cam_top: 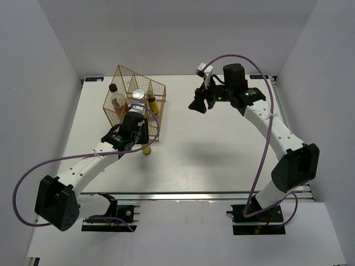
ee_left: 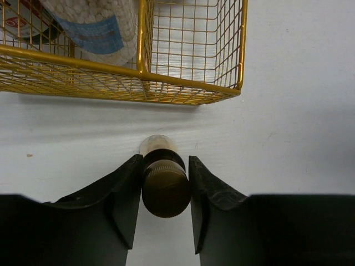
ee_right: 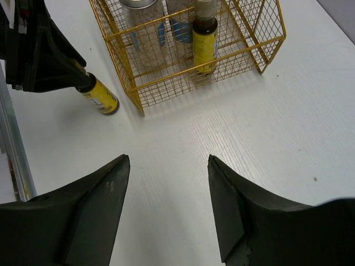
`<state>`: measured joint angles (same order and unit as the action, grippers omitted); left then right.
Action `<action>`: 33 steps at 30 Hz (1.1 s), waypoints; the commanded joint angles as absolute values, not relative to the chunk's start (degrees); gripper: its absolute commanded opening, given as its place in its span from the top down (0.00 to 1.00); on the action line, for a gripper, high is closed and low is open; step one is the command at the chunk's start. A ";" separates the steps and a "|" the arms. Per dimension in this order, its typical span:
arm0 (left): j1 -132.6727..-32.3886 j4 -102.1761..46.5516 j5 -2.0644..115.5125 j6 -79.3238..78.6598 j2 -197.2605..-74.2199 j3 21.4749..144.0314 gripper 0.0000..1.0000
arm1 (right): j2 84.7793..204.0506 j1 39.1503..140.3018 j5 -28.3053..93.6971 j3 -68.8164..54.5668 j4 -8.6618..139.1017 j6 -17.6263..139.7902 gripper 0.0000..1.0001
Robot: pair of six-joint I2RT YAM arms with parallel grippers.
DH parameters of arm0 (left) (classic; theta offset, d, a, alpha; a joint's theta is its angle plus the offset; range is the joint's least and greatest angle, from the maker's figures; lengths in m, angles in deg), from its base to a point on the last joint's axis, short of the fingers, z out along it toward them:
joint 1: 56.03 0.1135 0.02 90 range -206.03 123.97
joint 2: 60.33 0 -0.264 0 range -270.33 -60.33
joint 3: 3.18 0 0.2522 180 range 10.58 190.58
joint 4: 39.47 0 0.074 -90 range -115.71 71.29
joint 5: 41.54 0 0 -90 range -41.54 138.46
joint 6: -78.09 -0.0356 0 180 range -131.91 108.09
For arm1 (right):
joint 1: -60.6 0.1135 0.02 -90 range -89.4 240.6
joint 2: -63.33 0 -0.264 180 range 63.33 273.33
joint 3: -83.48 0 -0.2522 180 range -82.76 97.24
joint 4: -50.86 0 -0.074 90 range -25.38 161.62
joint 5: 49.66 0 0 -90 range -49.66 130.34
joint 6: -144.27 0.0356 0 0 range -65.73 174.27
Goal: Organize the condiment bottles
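Observation:
My left gripper (cam_top: 140, 133) (ee_left: 165, 160) is shut on the dark cap of a tiny yellow bottle (cam_top: 146, 148) (ee_left: 165, 188) just in front of the gold wire rack (cam_top: 123, 75) (ee_left: 111, 69). In the right wrist view this bottle (ee_right: 102, 97) leans, its base on the table. In the rack stand the taller dark-filled black-capped bottle (cam_top: 115, 97), a silver-lidded white jar (cam_top: 138, 95) (ee_right: 138, 27), a second jar (ee_left: 94, 22) partly hidden by my left gripper, and the other yellow bottle (cam_top: 151, 102) (ee_right: 205, 41). My right gripper (cam_top: 199, 105) (ee_right: 167, 158) is open and empty, right of the rack.
The white table (cam_top: 211, 160) is walled in by grey panels at the left, back and right. A purple cable (cam_top: 266, 149) hangs along the right arm, and another loops beside the left arm (cam_top: 22, 188). A metal rail (cam_top: 194, 195) runs along the near edge.

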<state>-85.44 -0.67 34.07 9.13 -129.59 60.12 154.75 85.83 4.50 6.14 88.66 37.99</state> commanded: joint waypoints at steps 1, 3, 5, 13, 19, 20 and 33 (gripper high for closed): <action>-85.91 -2.24 32.91 9.27 -128.89 61.83 0.53 | 152.19 85.21 3.60 5.40 88.27 37.83 0.36; -85.91 -2.33 32.99 9.27 -128.71 61.39 0.59 | 151.93 85.12 3.69 5.22 88.27 37.83 0.36; -86.00 -2.42 33.52 9.18 -127.92 61.12 0.68 | 151.75 85.03 3.69 4.96 88.18 37.74 0.36; -87.58 -0.22 45.45 2.96 -119.76 63.66 1.00 | 150.52 84.42 3.51 3.99 89.06 37.30 0.39; -87.58 5.48 60.93 -1.01 -116.84 70.60 1.00 | 149.38 83.19 2.46 2.06 88.89 37.92 0.95; -87.58 6.19 62.25 -1.19 -117.28 73.05 1.00 | 149.21 83.10 2.63 1.71 88.71 38.09 1.00; -87.58 -3.91 44.26 -2.42 -133.01 91.07 1.00 | 145.60 81.69 3.25 -1.63 87.65 38.53 1.00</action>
<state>-87.63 2.65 51.01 -0.88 -130.53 85.28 148.39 82.38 3.93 -0.72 88.85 38.13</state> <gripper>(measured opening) 0.439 0.018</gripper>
